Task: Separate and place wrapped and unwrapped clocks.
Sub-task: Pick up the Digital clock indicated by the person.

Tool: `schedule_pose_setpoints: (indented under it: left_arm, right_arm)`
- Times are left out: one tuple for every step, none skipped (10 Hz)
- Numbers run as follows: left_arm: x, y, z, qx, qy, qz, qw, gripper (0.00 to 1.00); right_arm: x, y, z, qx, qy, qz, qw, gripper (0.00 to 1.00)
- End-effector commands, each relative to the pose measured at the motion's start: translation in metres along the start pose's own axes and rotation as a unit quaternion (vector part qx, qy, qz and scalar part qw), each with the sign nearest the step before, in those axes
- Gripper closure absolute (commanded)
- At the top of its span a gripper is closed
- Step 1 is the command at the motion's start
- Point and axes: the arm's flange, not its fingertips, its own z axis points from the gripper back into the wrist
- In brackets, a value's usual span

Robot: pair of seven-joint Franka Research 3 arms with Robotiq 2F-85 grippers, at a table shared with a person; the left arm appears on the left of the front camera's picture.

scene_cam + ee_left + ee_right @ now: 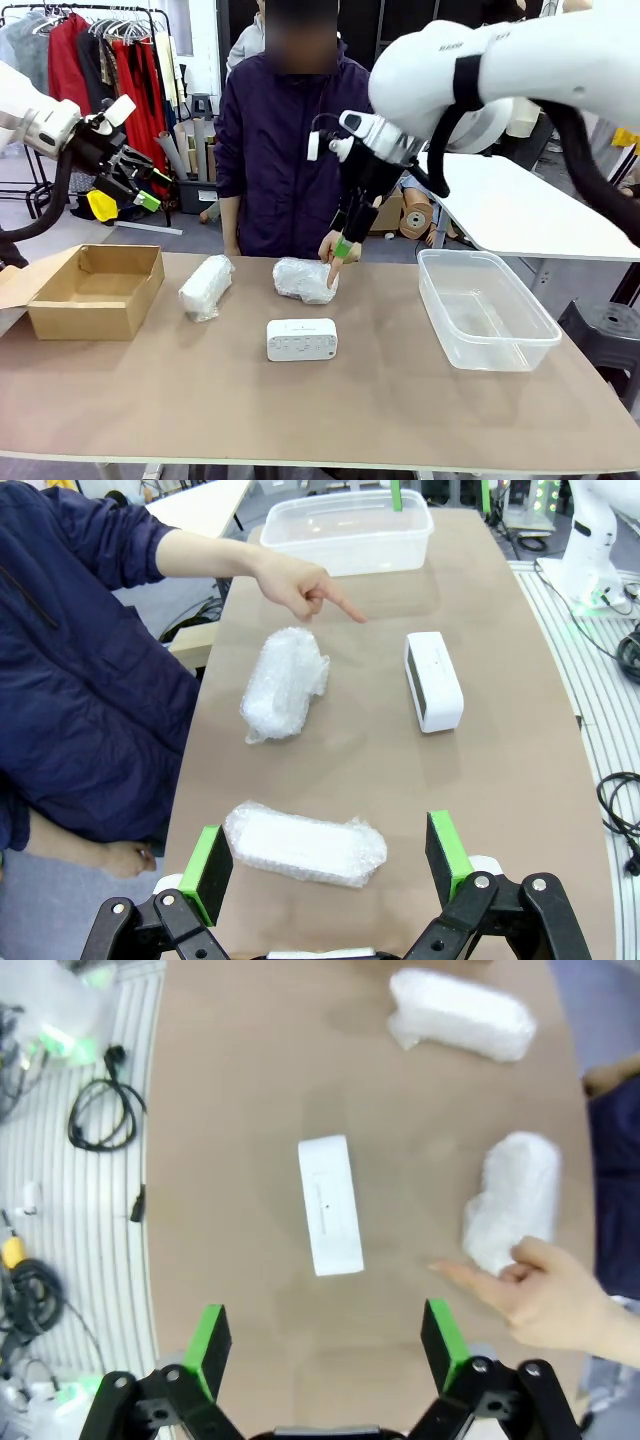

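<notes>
front: a cardboard box (95, 290) sits at the left and a clear tub (487, 310) at the right of the brown table (320, 420). the left bundle (206, 286) and middle bundle (305, 279) lie mid-table, the bare clock (302, 340) nearer. the person's hand (333, 252) points at the middle bundle, partly behind the right gripper (350, 238). a clothes rack (110, 60) stands behind.
left wrist: the left gripper (330, 858) is wide and empty above the left bundle.
right wrist: jaws wide and empty above the bare clock.

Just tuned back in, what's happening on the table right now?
Nothing is picked up yet. The left gripper and right gripper hang open above the table. The person's hand points a finger down beside one wrapped bundle; the other bundle and the bare clock lie untouched, between the cardboard box and the clear bin.
</notes>
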Motion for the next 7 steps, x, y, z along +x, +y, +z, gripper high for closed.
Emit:
schedule_pose_setpoints:
  left_arm:
    - [0.000,0.000,0.001,0.002,0.000,0.000,1.000,0.00]
    - [0.000,0.000,0.001,0.002,0.000,0.000,1.000,0.00]
    - [0.000,0.000,0.001,0.002,0.000,0.000,1.000,0.00]
    - [0.000,0.000,0.001,0.002,0.000,0.000,1.000,0.00]
    - [0.000,0.000,0.001,0.002,0.000,0.000,1.000,0.00]
    - [0.000,0.000,0.001,0.002,0.000,0.000,1.000,0.00]
    - [0.000,0.000,0.001,0.002,0.000,0.000,1.000,0.00]
  right_arm:
    - [0.003,-0.001,-0.027,-0.011,0.034,0.006,0.999,0.00]
    - [0.004,0.002,-0.040,-0.008,0.050,0.018,0.999,0.00]
    - [0.004,0.002,-0.051,-0.013,0.056,0.019,0.998,0.00]
    - [0.002,0.002,-0.056,-0.006,0.053,0.017,0.998,0.00]
    - [0.001,0.000,-0.060,0.000,0.048,0.013,0.999,0.00]
    - [0.002,0.000,-0.055,0.012,0.047,0.029,0.998,0.00]
    - [0.002,0.000,-0.055,0.012,0.047,0.029,0.998,0.00]
